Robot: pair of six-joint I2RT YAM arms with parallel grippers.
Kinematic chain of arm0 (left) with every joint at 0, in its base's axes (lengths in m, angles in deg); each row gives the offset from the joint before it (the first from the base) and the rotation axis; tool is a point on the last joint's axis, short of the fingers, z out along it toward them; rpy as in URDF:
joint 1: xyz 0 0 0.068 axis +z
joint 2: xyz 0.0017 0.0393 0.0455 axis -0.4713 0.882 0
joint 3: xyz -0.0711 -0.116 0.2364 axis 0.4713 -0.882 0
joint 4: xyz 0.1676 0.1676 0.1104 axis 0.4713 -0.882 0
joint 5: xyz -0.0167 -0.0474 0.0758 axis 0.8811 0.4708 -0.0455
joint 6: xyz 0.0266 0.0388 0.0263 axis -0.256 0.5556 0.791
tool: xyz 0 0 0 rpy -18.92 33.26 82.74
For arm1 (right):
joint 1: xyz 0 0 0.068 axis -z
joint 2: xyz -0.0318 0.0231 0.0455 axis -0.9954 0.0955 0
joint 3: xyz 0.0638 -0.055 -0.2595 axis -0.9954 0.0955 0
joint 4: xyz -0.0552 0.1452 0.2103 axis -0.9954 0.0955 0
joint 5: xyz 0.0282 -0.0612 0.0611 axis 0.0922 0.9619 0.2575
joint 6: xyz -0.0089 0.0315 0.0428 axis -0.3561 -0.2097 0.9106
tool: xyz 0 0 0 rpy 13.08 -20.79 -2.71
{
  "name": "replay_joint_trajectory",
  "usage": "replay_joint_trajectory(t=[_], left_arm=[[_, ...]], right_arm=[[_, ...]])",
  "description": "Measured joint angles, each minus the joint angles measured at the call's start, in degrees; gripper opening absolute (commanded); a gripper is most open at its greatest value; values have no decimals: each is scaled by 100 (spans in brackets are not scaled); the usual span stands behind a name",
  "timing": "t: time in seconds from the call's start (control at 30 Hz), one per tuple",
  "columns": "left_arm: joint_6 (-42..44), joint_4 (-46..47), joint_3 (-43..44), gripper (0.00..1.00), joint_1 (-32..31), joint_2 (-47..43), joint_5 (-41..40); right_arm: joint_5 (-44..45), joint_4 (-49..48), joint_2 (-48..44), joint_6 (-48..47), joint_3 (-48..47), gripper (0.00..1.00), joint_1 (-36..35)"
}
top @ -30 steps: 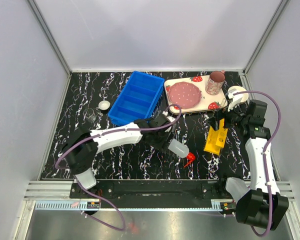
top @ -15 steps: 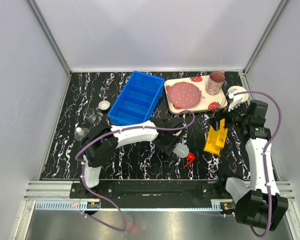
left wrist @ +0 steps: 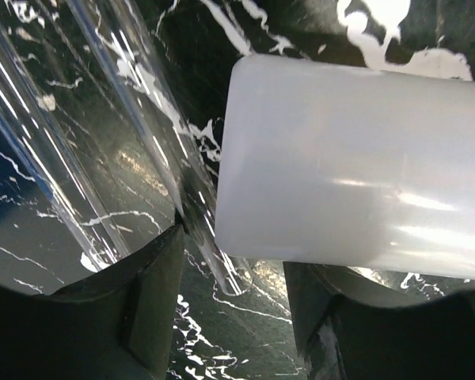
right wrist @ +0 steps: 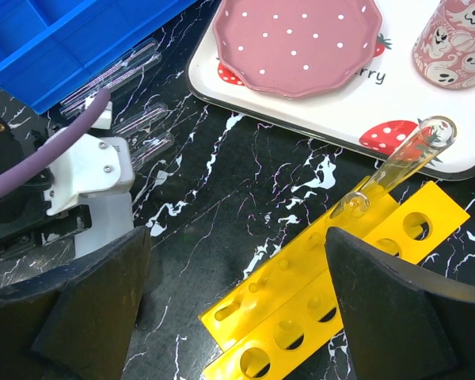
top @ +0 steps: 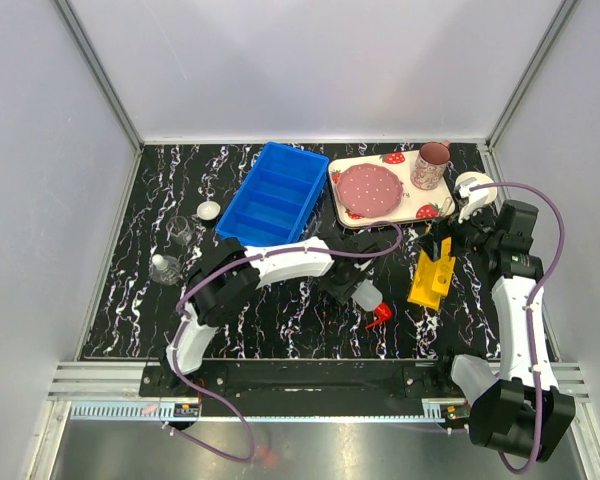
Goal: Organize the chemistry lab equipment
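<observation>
On the black marbled table (top: 280, 325), your biggest item is the blue divided bin (top: 272, 195), at the middle of the far edge. Just right of it, in the far right corner, the strawberry-print tray (top: 416, 203) carries a pink plate (top: 368, 188) and a pink mug (top: 431, 165).

The yellow holed rack (top: 432, 278) lies flat near the right edge, nearer you than the tray. Your right gripper (right wrist: 237, 253) hangs over it with the jaws spread wide and nothing between them.

The translucent white squeeze bottle (top: 365, 295) lies on its side at mid-table toward the near edge, with its red nozzle (top: 380, 316) pointing toward the near left. Your left gripper (left wrist: 233, 277) is at the bottle's base. Its jaws stand apart and clamp nothing; the bottle sits just past the fingertips.

A cream bowl (top: 475, 190) rests against the right edge beside the tray. Two small clear glass beakers (top: 180, 232) (top: 163, 268) stand upright near the left edge.

One thin clear tube (right wrist: 396, 170) lies slanted from the rack to the tray's near rim. Loose tubes (right wrist: 119, 67) lie along the bin's near right side, and some show beside the bottle in the left wrist view.

The tiny white round dish (top: 209, 210) sits just left of the bin.
</observation>
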Motion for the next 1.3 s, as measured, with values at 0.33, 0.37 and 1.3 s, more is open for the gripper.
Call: replay_joint_trajectory(t=[0.33, 0.37, 1.3], left_arm=[[57, -52, 343, 34, -2, 219, -219], [46, -57, 345, 33, -2, 223, -267], [-350, 1458, -1207, 24, 26, -1878, -726]], right_arm=[[-144, 0, 0, 2, 4, 96, 109], [-164, 0, 0, 2, 4, 96, 127], [-1523, 2133, 479, -1296, -796, 96, 227]])
